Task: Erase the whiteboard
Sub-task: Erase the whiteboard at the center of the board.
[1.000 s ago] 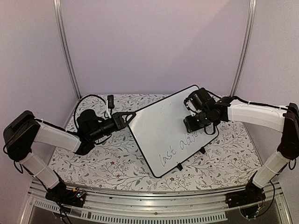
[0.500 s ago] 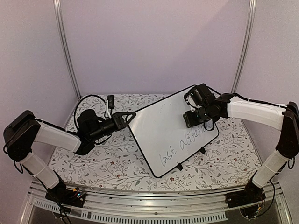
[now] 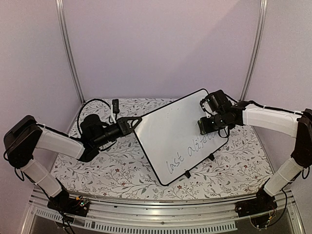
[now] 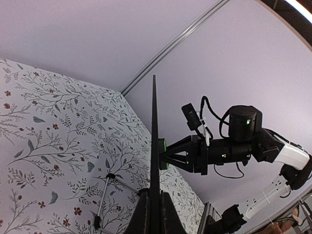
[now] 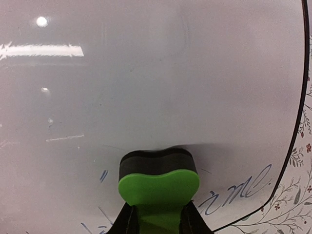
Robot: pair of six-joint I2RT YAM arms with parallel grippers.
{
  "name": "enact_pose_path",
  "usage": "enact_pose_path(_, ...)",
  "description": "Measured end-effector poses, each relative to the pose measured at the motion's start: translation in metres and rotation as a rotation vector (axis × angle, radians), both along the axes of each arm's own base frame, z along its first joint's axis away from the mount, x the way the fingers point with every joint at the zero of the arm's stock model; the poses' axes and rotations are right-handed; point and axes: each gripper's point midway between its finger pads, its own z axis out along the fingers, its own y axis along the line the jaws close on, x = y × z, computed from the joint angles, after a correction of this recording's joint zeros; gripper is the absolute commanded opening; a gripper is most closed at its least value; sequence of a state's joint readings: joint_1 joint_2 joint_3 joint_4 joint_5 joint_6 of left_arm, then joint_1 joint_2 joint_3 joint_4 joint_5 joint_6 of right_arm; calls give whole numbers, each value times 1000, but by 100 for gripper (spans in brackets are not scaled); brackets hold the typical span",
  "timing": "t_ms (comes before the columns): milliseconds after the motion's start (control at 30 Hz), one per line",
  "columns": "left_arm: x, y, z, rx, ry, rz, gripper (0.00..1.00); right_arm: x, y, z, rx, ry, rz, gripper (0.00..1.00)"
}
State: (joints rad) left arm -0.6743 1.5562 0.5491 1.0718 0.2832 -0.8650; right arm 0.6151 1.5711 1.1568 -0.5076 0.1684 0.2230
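Observation:
The whiteboard (image 3: 170,131) is held tilted above the table, with dark handwriting (image 3: 190,153) along its lower right part. My left gripper (image 3: 137,120) is shut on the board's left rim. In the left wrist view the whiteboard (image 4: 154,126) shows edge-on, with my left gripper (image 4: 155,204) clamped on either side of it. My right gripper (image 3: 208,126) is shut on a green eraser (image 5: 158,183), whose black felt presses on the whiteboard (image 5: 146,73) just above the writing (image 5: 239,192). The right gripper (image 5: 157,219) fingers flank the eraser's green back.
A floral cloth (image 3: 112,170) covers the table. A black cable with a small black block (image 3: 115,105) is mounted on my left wrist. The board's wire stand (image 4: 102,200) hangs beneath it. Metal posts (image 3: 68,48) stand at the back corners, with a rail (image 3: 156,212) along the near edge.
My right gripper has slid the eraser over the board's upper right area, first up and slightly left, then to the right. The left gripper and the board have stayed put.

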Motion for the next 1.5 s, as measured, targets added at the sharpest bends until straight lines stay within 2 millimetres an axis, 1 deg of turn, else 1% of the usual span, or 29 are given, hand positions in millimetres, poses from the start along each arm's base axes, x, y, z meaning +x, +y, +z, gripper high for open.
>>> enact_pose_path(200,0,0,0,0,3,2,0,-12,15,-4,33,4,52,0)
enact_pose_path(400,0,0,0,0,1,0,0,-24,23,-7,75,11,75,0)
enact_pose_path(567,0,0,0,0,0,-1,0,-35,23,-16,85,32,79,0)
enact_pose_path(733,-1,-1,1,-2,-4,-6,0,-42,20,-20,90,51,75,0)
enact_pose_path(1333,-2,-1,1,-2,-9,-12,0,-60,16,-31,52,116,79,0)
enact_pose_path(1433,-2,-2,2,-2,-13,-15,0,-70,21,-30,19,123,106,0)
enact_pose_path(1500,-2,-2,2,-2,-12,-14,0,-76,32,-22,5,108,140,0)
